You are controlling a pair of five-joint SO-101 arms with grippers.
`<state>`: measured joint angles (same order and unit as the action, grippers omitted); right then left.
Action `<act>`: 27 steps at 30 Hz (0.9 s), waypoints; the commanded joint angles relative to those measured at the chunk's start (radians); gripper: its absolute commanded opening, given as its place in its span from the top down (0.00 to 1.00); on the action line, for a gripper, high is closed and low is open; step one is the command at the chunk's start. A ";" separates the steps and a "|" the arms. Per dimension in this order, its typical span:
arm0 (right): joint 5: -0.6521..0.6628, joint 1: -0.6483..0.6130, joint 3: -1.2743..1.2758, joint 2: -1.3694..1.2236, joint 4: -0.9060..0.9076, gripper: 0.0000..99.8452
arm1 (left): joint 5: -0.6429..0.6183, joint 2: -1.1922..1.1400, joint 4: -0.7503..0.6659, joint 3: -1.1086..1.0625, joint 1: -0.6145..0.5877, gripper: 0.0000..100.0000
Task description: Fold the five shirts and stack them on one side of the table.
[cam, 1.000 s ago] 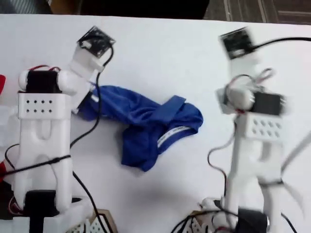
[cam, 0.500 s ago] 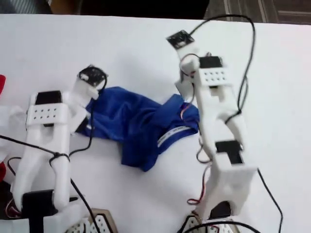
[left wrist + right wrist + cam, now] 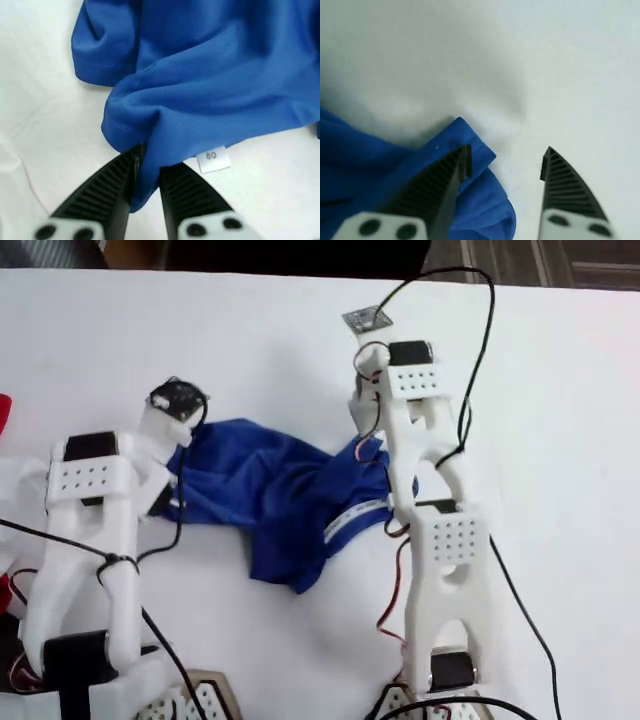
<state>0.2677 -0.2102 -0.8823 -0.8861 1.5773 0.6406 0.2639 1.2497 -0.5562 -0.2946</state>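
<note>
**Left pincer** (image 3: pixel 146 162): black ribbed fingers (image 3: pixel 112 182) are pressed together on a bunched fold of the blue shirt (image 3: pixel 215 75). Cloth is squeezed between them and spills out past the tips. It sits at the shirt's end nearer the left edge of the table (image 3: pixel 560 420), low over the surface.

**Right pincer** (image 3: pixel 506 154): the fingers are spread wide apart with nothing between them. One finger is over a hemmed corner of the shirt, the other over bare table. Whether either tip touches cannot be told. It sits at the shirt's opposite end, about mid-table.

**Blue shirt:** one item, unfolded, crumpled in a long heap across the middle of the table. It runs from the left pincer to the right arm (image 3: pixel 445 540), with a lump sagging toward the near edge. A white size tag (image 3: pixel 213 160) pokes out from under the cloth just beside the left pincer. A white label strip (image 3: pixel 355 512) shows on the heap.

**In the way:**
- The right arm lies across the shirt's right end in the high view and hides part of it.
- The left arm (image 3: pixel 85 510) covers the other tip.
- A black cable (image 3: pixel 182 505) crosses the cloth beside the left arm.

**Surroundings:**
- A red item (image 3: pixel 4 415) lies at the left edge, cut off by the frame and apart from the shirt.
- A second black lead (image 3: pixel 491 310) loops from the right arm over the table near the far edge.
</note>
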 commanded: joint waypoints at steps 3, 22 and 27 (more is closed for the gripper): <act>-0.009 -0.062 -0.074 -0.042 0.044 0.77 | 0.008 0.051 -0.011 0.002 -0.008 0.98; -0.015 -0.059 -0.064 -0.062 0.105 0.87 | 0.008 0.051 -0.040 0.001 -0.009 0.98; -0.021 -0.051 -0.064 -0.062 0.105 0.94 | 0.008 0.051 -0.037 0.001 -0.009 0.98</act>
<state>0.2524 -0.2700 -0.9099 -0.9597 1.6755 0.6406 0.2639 1.2221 -0.5593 -0.2946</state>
